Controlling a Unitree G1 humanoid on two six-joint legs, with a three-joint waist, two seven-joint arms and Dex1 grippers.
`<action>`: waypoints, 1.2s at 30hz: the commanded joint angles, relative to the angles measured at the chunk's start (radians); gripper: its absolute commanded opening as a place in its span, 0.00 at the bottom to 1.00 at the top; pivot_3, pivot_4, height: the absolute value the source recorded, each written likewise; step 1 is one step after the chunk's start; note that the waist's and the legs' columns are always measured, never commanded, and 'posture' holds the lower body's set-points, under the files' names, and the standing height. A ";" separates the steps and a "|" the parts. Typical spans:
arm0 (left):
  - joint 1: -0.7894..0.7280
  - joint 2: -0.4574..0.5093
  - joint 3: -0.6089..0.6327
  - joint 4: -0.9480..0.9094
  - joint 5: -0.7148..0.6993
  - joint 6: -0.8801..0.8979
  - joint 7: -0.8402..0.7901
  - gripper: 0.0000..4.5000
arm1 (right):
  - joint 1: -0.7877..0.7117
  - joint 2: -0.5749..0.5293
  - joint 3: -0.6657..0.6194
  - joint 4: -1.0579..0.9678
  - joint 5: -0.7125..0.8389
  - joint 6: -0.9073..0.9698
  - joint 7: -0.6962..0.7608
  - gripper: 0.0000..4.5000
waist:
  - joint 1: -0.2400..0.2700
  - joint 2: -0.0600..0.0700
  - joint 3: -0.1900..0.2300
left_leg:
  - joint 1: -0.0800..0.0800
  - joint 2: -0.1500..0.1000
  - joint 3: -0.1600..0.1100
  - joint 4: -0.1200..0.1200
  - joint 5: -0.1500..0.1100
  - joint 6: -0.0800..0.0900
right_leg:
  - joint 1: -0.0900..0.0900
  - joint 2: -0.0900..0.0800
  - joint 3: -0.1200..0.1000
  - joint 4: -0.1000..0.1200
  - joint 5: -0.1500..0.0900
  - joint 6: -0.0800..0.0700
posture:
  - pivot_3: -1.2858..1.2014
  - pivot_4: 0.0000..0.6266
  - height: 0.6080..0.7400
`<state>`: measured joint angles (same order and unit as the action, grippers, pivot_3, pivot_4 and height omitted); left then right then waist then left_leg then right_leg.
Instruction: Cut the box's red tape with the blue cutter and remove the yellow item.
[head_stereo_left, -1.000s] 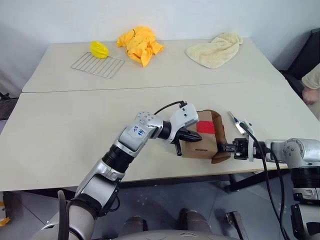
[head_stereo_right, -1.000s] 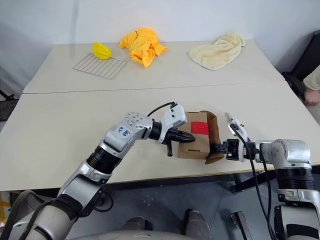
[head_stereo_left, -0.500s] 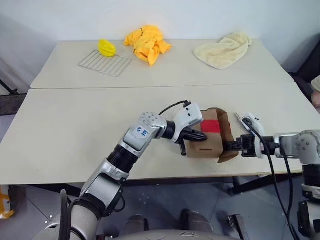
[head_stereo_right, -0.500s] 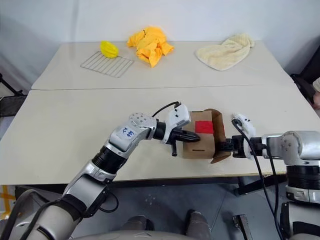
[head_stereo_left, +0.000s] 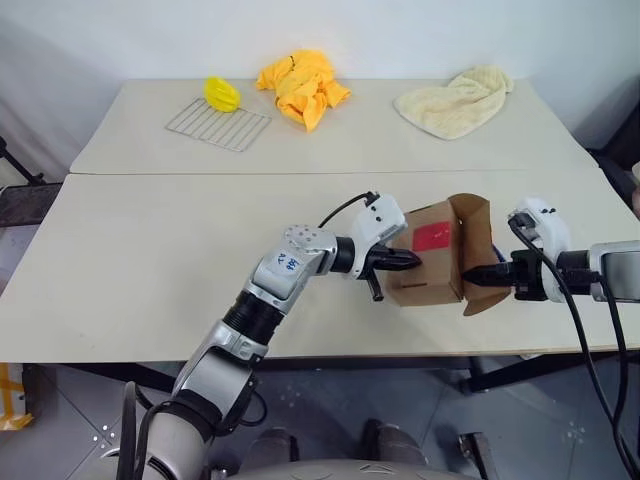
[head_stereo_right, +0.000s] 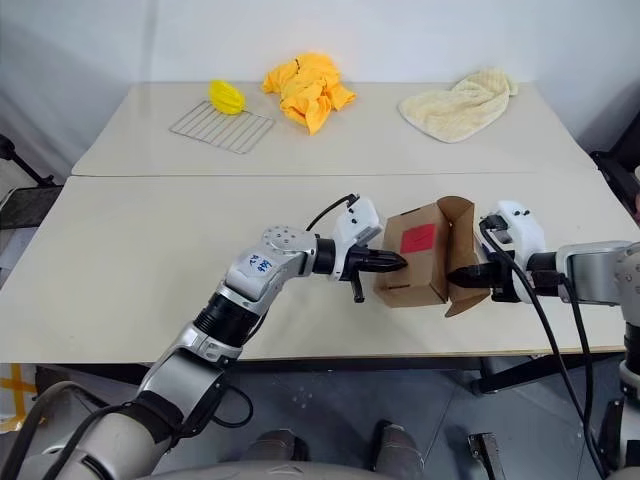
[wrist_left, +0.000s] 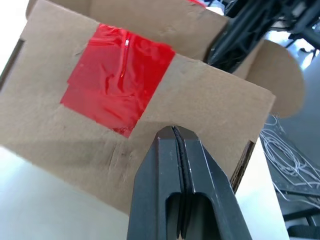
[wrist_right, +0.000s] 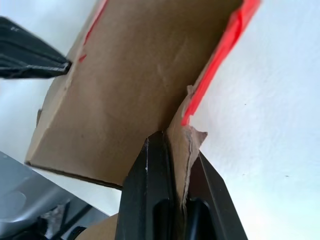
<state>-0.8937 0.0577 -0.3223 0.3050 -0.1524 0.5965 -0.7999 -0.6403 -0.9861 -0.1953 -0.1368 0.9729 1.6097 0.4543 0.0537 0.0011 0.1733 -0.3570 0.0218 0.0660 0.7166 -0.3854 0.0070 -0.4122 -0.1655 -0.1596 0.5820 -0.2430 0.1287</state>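
The brown cardboard box (head_stereo_left: 432, 268) hangs tilted near the table's front edge, its right end raised. The red tape (head_stereo_left: 431, 238) shows on its upper face as a patch (wrist_left: 120, 77). My right gripper (head_stereo_left: 480, 277) is shut on an opened flap (wrist_right: 186, 131) at the box's right end, where a torn strip of red tape (wrist_right: 220, 60) runs along the flap's edge. My left gripper (head_stereo_left: 412, 262) is shut, its tips (wrist_left: 174, 131) pressed against the box's left face just below the tape. The blue cutter is partly in view behind the flap and the yellow item is in view.
At the table's far side lie a wire rack (head_stereo_left: 218, 123) with a lemon-shaped yellow object (head_stereo_left: 222, 93), a yellow-orange cloth (head_stereo_left: 302, 82) and a cream towel (head_stereo_left: 455, 100). A seam (head_stereo_left: 200, 172) crosses the tabletop between them and the box.
My right gripper has risen with the flap, lifting the box's right end and tilting it. The left gripper stays against the box. The camera has shifted.
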 joint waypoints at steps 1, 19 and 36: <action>0.043 -0.033 -0.069 0.034 0.039 0.041 0.026 0.00 | -0.092 -0.025 0.010 -0.083 0.152 0.005 0.006 0.01 | 0.000 0.000 0.000 | 0.000 0.000 0.000 0.000 0.000 0.000 | 0.000 0.000 0.000 0.000 0.000 0.000 | 0.52 0.24 1.00; 0.116 -0.125 -0.095 -0.082 0.034 0.135 0.067 0.00 | -0.227 -0.127 0.210 -0.111 0.177 0.005 0.011 0.01 | 0.024 0.000 0.000 | -0.014 -0.002 -0.001 0.002 -0.003 0.005 | -0.006 0.000 -0.003 -0.010 0.002 0.004 | 0.52 0.24 1.00; 0.057 -0.098 -0.069 -0.011 0.048 0.081 0.041 0.00 | -0.087 -0.149 0.213 -0.118 -0.063 -0.083 0.126 0.01 | 0.015 0.000 0.000 | -0.012 -0.002 -0.001 0.002 -0.003 0.005 | -0.005 0.000 -0.002 -0.009 0.003 0.005 | 0.52 0.24 1.00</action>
<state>-0.8115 -0.0326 -0.4051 0.3193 -0.0939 0.7099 -0.7498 -0.7489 -1.1327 -0.0284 -0.2389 0.9130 1.5223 0.5427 0.0689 0.0014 0.1731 -0.3691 0.0199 0.0651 0.7186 -0.3882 0.0116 -0.4176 -0.1658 -0.1618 0.5728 -0.2399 0.1341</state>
